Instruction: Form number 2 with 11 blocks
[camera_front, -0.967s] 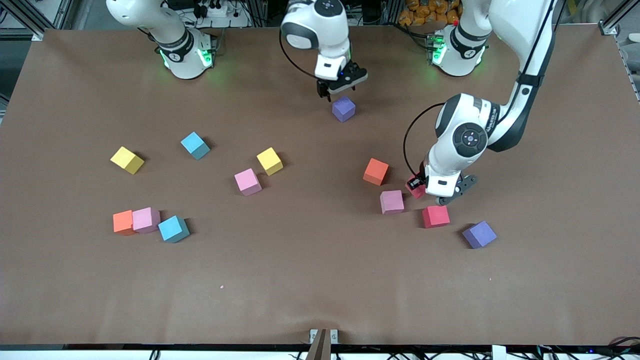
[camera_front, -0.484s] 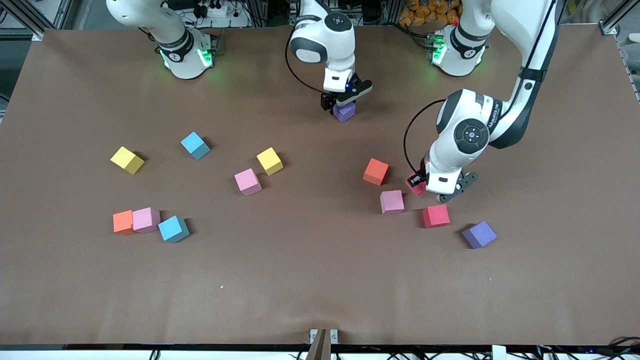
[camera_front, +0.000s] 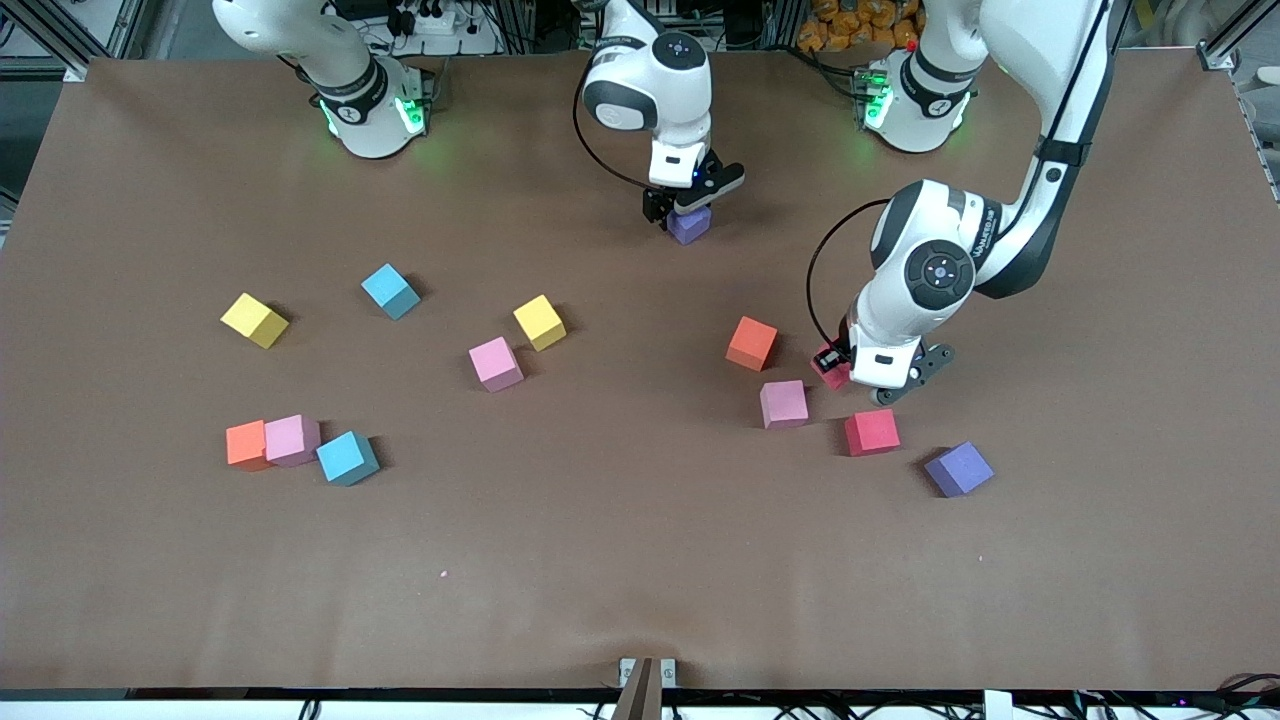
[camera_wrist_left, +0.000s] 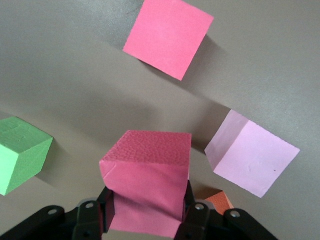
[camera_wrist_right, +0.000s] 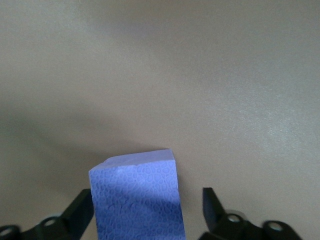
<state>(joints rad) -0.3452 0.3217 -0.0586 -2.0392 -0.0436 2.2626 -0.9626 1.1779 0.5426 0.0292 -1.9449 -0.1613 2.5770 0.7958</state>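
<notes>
**Right gripper straddles purple cube, not yet clamped**

Front view: the right gripper (camera_front: 686, 204) is down over a purple cube (camera_front: 689, 225) on the table (camera_front: 600, 560). The left gripper (camera_front: 850, 378) carries a red cube (camera_front: 830, 371) just beside the pink cube (camera_front: 783, 403).

Left wrist view: fingers (camera_wrist_left: 195, 212) pinch that matte red cube.

Right wrist view: the purple cube sits between spread fingers (camera_wrist_right: 212, 205), against one, gap at the other; closing should seat it

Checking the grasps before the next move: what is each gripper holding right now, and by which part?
The left gripper is shut on a red block, pinching two opposite side faces. The right gripper straddles a purple block, a gap at one finger; not gripped yet.
</notes>
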